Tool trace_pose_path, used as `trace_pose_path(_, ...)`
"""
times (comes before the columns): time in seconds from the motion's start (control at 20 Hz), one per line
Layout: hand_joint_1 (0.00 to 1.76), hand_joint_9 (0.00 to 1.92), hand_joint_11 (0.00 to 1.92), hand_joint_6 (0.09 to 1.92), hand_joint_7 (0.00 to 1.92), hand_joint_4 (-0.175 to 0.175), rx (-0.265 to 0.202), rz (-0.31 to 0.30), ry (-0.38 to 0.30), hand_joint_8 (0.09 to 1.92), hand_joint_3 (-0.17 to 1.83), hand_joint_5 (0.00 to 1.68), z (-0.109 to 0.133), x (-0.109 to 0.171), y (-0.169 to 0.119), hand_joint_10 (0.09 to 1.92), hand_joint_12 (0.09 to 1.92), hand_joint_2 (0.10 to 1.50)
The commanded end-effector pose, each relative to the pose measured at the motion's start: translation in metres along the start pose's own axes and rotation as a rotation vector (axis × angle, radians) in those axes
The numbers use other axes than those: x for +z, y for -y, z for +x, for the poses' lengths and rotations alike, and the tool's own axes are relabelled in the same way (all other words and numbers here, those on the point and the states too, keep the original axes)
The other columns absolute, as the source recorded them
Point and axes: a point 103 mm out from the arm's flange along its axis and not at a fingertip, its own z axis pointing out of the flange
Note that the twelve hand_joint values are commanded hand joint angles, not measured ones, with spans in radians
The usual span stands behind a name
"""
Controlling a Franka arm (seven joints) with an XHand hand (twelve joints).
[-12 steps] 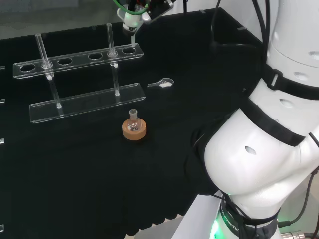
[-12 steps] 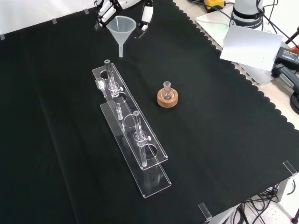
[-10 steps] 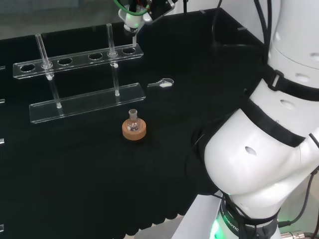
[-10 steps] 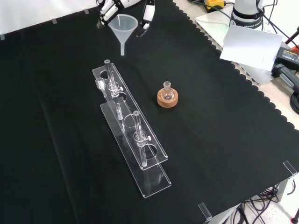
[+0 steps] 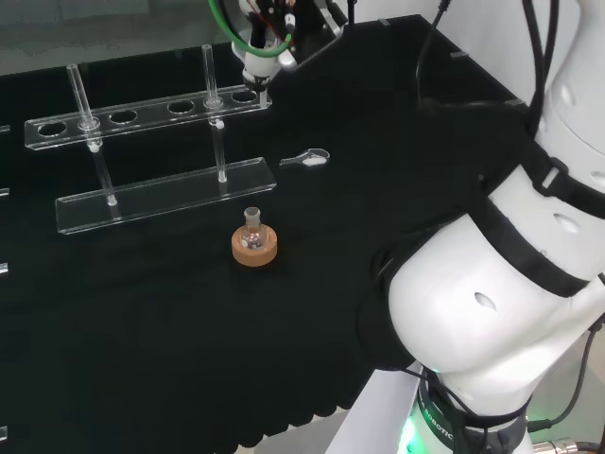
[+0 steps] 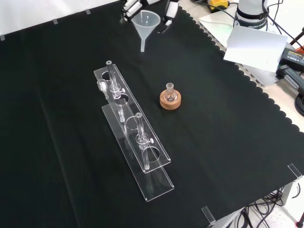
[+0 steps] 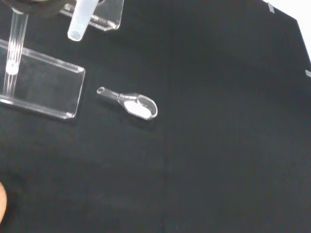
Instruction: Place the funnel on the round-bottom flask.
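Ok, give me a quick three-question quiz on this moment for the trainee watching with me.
1. True or false: the funnel already sits in the round-bottom flask.
2. What does the flask stand on?
A. cork ring
B. red ribbed ring
C. bare cloth
3. Fill in: the small scoop on the cloth holds a ____ powder.

Key: 1 false, the hand holds it in the air, short of the flask; 2 A; 3 white.

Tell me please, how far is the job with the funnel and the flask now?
Done: the hand has the funnel off the cloth, fingers on either side of its cone. In hand: the funnel hangs in the air, spout down, near the far edge of the cloth in the front view, well away from the flask. Left: bring it over the flask, which sits upright on its cork ring, lower the spout into the neck, and release.
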Motion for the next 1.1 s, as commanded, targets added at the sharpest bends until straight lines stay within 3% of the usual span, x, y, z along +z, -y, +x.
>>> trace_pose_path(0.05, 0.79, 0.93, 0.61, 0.46, 0.62, -0.008, 0.006, 0.009, 0.001, 0.65, 0.5, 0.58, 0.013, 0.012, 0.026, 0.41, 1.2, 0.81)
trace_pose_path(0.45, 0.79, 0.93, 0.61, 0.48, 0.62, -0.006, 0.008, 0.032, 0.029, 0.65, 0.5, 0.59, 0.037, 0.033, 0.038, 0.41, 1.2, 0.81)
trace_pose_path(1.1, 0.79, 0.92, 0.6, 0.54, 0.62, -0.003, -0.039, 0.087, 0.044, 0.66, 0.51, 0.58, 0.077, 0.072, 0.039, 0.41, 1.21, 0.8)
